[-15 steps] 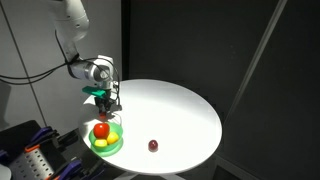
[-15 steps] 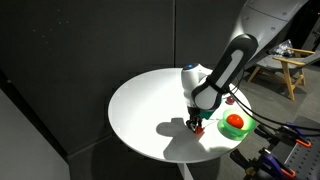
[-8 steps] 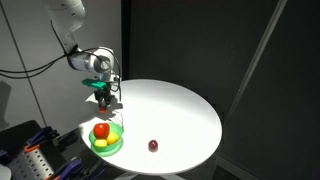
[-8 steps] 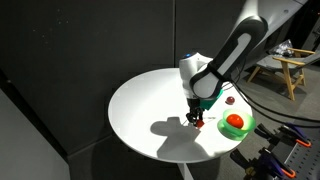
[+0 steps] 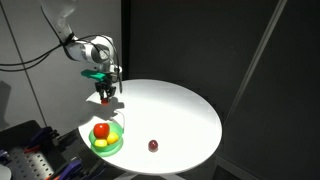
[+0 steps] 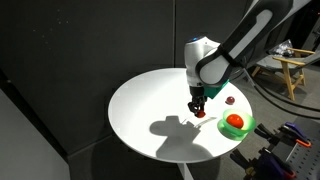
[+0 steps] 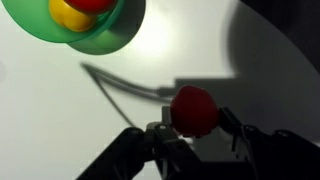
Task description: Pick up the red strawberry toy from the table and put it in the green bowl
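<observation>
My gripper [image 7: 193, 118] is shut on the red strawberry toy [image 7: 194, 108], which shows as a small red thing between the fingers in both exterior views [image 5: 105, 97] [image 6: 198, 112]. I hold it in the air above the white round table [image 5: 180, 110]. The green bowl [image 5: 106, 141] sits at the table's edge, below and a little aside of the gripper [image 5: 105, 94]. It holds a red-orange ball [image 5: 101, 130] and a yellow thing [image 5: 102, 143]. The bowl also shows in the wrist view [image 7: 90, 30] and an exterior view [image 6: 236, 126].
A dark maroon ball [image 5: 153, 146] lies on the table near its front edge; it also shows in an exterior view [image 6: 229, 99]. A cable [image 5: 30, 65] hangs from the arm. A wooden chair [image 6: 290, 65] is off the table.
The gripper has risen with the strawberry toy, lifting it higher above the table. The bowl and balls have not moved.
</observation>
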Robot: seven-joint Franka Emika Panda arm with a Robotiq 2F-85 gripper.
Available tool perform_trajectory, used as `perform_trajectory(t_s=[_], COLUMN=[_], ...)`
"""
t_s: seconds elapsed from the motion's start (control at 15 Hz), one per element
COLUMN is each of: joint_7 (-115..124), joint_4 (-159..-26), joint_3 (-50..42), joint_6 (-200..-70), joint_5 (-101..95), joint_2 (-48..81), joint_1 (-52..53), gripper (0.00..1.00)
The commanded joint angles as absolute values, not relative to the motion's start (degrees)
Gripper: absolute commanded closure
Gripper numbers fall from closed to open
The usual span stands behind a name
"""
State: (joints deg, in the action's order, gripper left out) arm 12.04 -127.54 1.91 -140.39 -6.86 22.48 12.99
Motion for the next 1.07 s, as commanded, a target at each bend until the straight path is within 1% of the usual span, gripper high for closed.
perform_trajectory(t_s=[0.0, 0.6, 1.0], joint_7=[10.94, 9.93, 10.59], joint_4=[-133.44, -145.55, -151.74], joint_3=[2.48, 1.88, 0.65], joint_6=[-140.17, -141.66, -142.12], joint_5=[-5.89, -3.55, -3.43], joint_2=[15.29, 1.34, -5.63], joint_1=[10.78, 5.42, 2.26], gripper=[0.75, 0.75, 0.75])
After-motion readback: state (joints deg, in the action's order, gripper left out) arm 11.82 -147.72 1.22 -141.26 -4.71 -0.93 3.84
